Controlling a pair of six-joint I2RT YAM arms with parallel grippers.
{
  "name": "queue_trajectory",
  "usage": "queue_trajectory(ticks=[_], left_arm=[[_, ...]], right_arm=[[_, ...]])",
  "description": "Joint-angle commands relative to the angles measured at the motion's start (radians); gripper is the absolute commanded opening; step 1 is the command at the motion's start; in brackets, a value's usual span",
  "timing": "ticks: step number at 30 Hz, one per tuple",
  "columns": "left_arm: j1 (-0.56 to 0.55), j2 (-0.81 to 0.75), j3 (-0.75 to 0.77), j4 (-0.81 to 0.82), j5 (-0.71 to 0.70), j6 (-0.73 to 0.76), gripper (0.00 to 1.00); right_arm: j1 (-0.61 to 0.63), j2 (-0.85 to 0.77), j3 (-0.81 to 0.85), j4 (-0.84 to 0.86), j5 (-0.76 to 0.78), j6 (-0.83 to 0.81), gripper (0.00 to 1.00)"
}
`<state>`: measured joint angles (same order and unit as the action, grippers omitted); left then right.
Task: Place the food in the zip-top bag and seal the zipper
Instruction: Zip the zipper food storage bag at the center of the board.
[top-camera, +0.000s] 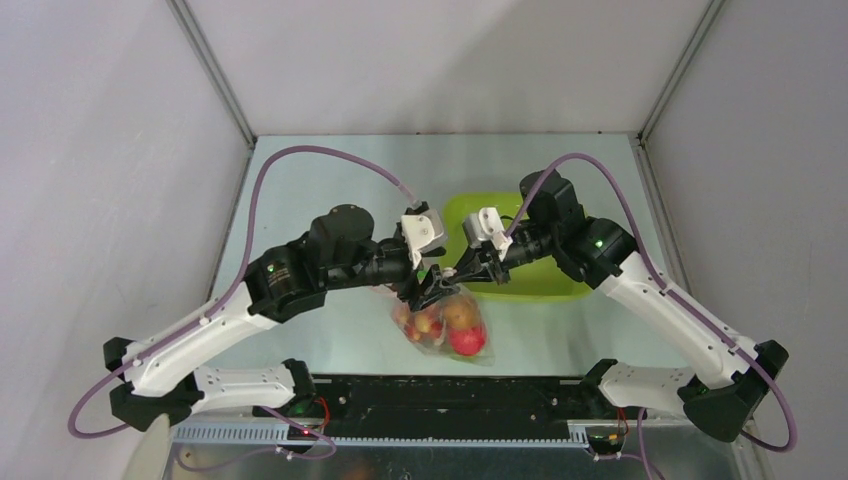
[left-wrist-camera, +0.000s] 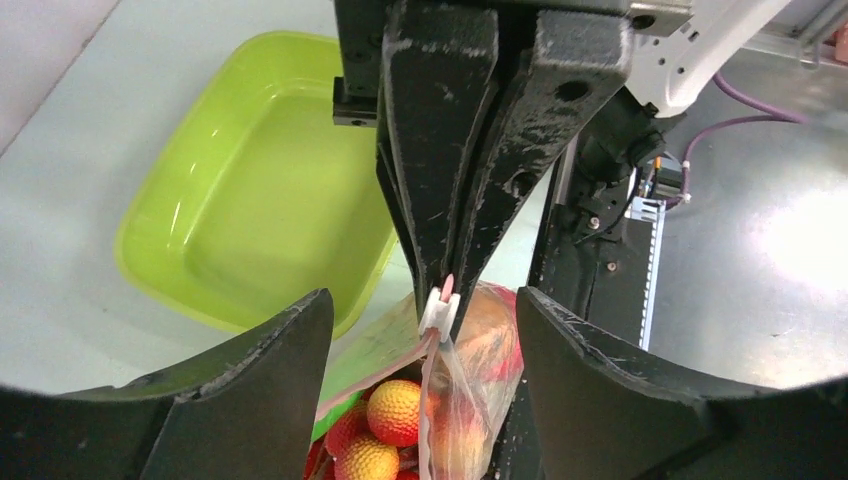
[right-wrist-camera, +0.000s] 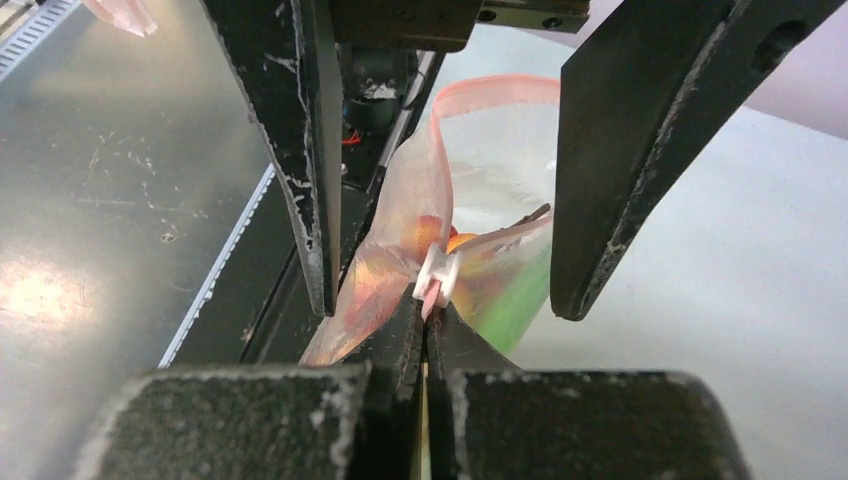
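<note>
Right gripper (right-wrist-camera: 430, 318) pinching zipper (right-wrist-camera: 437, 275), left gripper (left-wrist-camera: 422, 300) astride

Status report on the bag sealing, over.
Left gripper open, astride bag. Right gripper shut on zipper by the slider. Food in bag, mouth looks unsealed. Nothing blocking; tub beside.
</note>
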<state>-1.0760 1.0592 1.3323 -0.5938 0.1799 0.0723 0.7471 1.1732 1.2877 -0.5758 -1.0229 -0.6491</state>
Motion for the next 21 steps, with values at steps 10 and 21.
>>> queue_trajectory(ticks=[10, 21], left_arm=[[0.0, -0.035, -0.021, 0.078, 0.12, 0.044, 0.58], [0.015, 0.008, -0.018, 0.056, 0.181, 0.08, 0.49]], right_arm=[[0.009, -0.023, 0.044, -0.223, 0.036, -0.185, 0.0], [0.007, -0.029, 0.045, -0.206, 0.048, -0.174, 0.0]])
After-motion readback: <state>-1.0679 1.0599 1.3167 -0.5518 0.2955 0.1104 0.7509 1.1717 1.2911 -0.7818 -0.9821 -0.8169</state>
